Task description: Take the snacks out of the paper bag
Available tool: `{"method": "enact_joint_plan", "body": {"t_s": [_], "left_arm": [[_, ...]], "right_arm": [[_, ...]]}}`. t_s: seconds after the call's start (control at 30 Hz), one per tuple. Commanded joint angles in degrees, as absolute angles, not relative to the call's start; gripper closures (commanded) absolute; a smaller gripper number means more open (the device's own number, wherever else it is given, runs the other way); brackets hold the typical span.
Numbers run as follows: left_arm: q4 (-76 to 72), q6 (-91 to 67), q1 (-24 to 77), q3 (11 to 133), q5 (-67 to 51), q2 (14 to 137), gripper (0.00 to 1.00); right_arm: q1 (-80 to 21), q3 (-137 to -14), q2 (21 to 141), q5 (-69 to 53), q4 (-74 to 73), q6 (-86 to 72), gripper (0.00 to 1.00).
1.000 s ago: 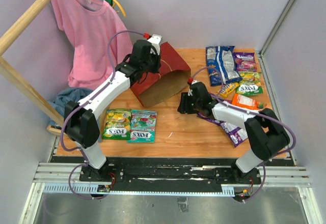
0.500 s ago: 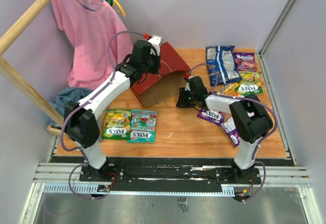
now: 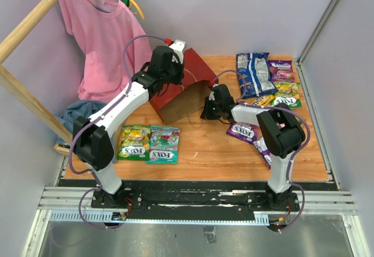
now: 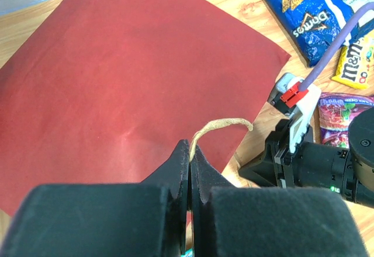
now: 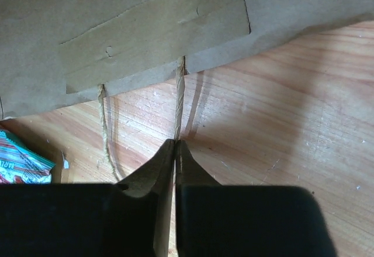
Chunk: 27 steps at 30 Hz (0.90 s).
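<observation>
The paper bag lies on its side, red face up and brown mouth toward the front right. My left gripper is above it, shut on the upper twine handle over the red side. At the mouth, my right gripper is shut on the lower handle, just in front of the kraft rim. Snacks lie outside: a blue-white bag, a yellow pack, purple packets, and green and teal packets. The bag's inside is hidden.
A pink shirt hangs at the back left above a blue cloth heap. A wooden rail slants along the left side. More packets crowd the back right corner near the wall.
My right gripper has moved left to the bag's mouth and closed on the lower handle. The left gripper has kept its hold on the upper handle.
</observation>
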<state>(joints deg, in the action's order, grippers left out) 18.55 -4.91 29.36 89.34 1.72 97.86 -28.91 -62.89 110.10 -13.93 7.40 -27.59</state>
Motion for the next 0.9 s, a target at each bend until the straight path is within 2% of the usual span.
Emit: {"method": "enact_joint_plan", "body": {"t_s": [0.0,0.13,0.4,0.57,0.87], "left_arm": [[16.9,-4.0,29.0,89.3,1.7,95.4,1.0],[17.1,-3.7,28.9,89.1,2.1,95.0,1.0],[15.7,-4.7,28.7,87.9,0.6,91.0,1.0],[15.5,-5.1,28.7,89.0,-2.1,89.6,0.99],[18.3,-4.5,28.7,94.8,0.0,90.8,1.0]], "right_arm": [[-28.2,-63.9,111.2,-13.8,5.7,-27.9,0.99],[-27.9,-61.8,106.6,-13.8,5.9,-27.8,0.99],[-25.1,-57.4,89.7,-16.2,2.3,-25.9,0.99],[-24.2,-59.8,84.1,-19.1,-0.8,-25.2,0.99],[-24.1,-65.7,78.6,-19.5,-3.0,-24.5,0.99]]}}
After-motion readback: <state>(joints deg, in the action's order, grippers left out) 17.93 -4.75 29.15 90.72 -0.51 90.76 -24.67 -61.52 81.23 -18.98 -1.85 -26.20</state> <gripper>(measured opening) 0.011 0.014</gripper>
